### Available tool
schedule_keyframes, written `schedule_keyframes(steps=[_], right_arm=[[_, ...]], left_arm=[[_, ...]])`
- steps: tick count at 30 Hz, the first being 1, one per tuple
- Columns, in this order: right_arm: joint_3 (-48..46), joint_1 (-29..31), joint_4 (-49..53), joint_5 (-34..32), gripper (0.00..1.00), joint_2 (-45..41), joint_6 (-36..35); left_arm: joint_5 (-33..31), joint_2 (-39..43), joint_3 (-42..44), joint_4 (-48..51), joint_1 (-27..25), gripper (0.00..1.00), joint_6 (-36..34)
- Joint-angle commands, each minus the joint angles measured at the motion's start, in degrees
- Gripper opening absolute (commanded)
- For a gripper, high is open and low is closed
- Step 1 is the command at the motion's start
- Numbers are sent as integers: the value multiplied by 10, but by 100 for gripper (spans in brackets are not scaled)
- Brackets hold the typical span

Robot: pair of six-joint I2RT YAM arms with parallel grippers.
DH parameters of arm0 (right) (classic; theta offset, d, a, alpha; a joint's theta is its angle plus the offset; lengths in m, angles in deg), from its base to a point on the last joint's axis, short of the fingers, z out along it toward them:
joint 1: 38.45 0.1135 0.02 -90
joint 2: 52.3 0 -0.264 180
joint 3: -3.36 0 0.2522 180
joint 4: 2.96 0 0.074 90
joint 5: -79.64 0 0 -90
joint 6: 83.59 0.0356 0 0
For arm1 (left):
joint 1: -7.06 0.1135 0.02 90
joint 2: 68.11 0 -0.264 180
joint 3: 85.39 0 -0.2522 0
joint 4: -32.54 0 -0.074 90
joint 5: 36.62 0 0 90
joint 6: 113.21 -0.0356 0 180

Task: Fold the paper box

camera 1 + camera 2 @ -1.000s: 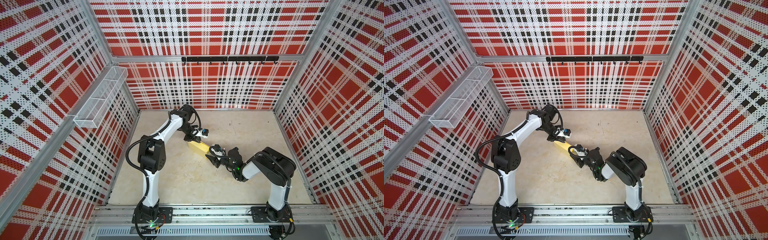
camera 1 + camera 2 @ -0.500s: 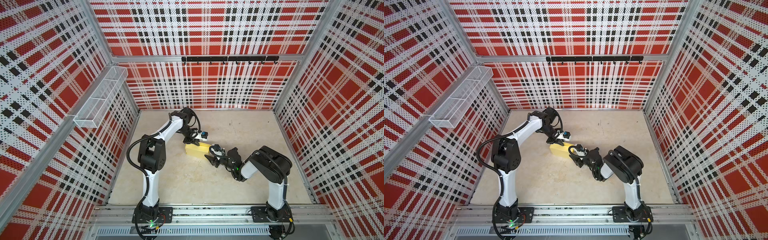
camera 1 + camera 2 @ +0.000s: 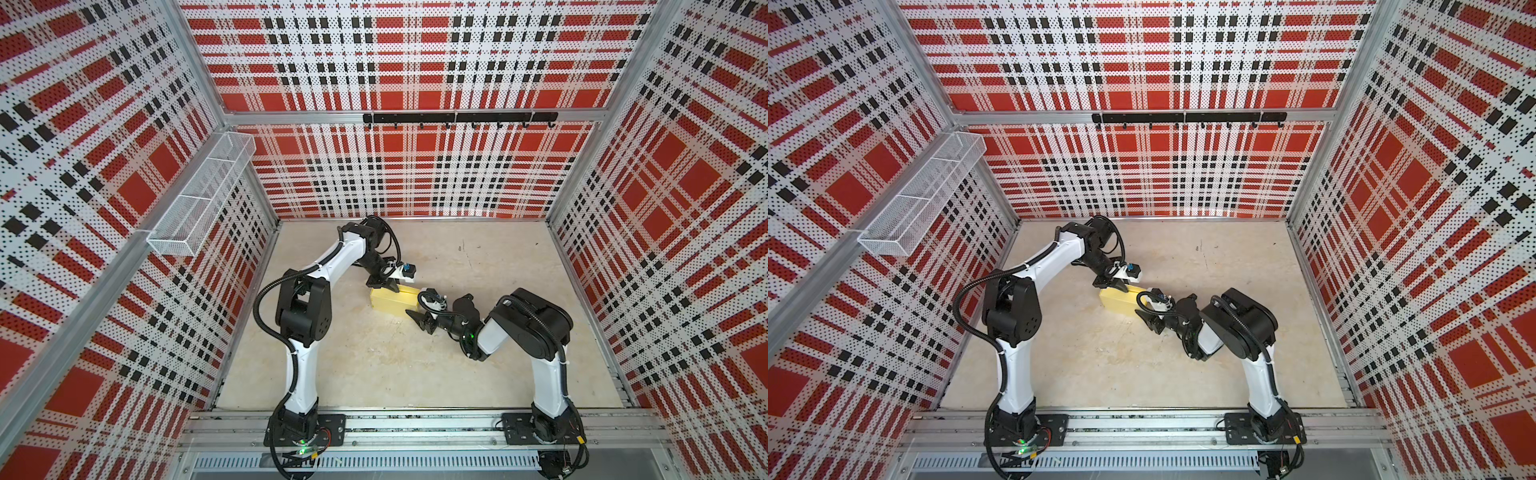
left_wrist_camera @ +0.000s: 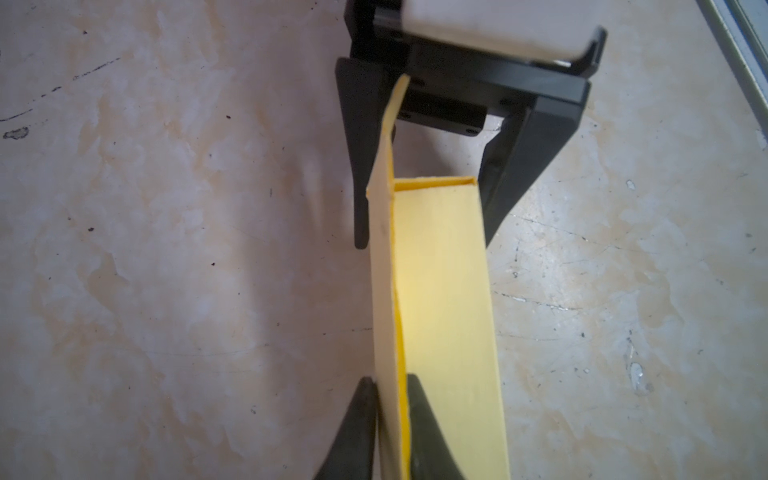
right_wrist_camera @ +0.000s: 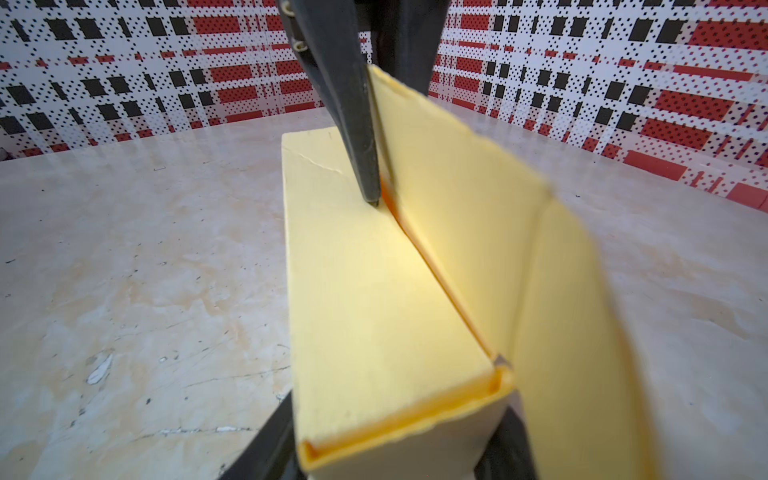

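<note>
The paper box (image 3: 392, 300) lies on the tabletop (image 3: 374, 365) between the two arms, with its long flap (image 5: 457, 187) standing up along one edge. It looks light, thin and easily creased, so I'd take it gently by a flap near a fold line, or across its narrow width. The left hand (image 4: 390, 386) is clamped on the upright flap toward one end. The right hand (image 4: 424, 243) straddles the other end, jaws apart and close against both sides. Whether they squeeze it, I cannot tell.
</note>
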Motion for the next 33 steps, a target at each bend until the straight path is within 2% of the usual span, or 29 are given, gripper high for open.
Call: schedule_keyframes(steps=[1,12,15,18,22,25,28,30,33], right_arm=[[12,-5,-47,6,52,12,-3],[-5,-7,-57,-16,48,1,-7],[-16,-7,-64,-30,47,-4,-7],[-29,-7,-75,-42,47,-7,-4],[-49,-6,-86,-51,47,-16,5],[-63,-7,-80,-46,47,-26,0],[-69,-7,-50,-28,47,-38,-9],[-77,-7,-44,-23,46,-47,-10],[-85,-7,-40,-22,46,-60,-9]], left_arm=[[-3,11,10,27,-3,19,-29],[49,64,-21,28,8,37,50],[58,91,-35,26,13,41,105],[72,125,-27,-6,25,43,207],[77,193,44,-100,35,44,365],[6,246,133,-201,35,51,463],[-46,286,211,-252,35,59,487],[-39,298,242,-262,63,60,485],[-11,311,282,-310,96,61,528]])
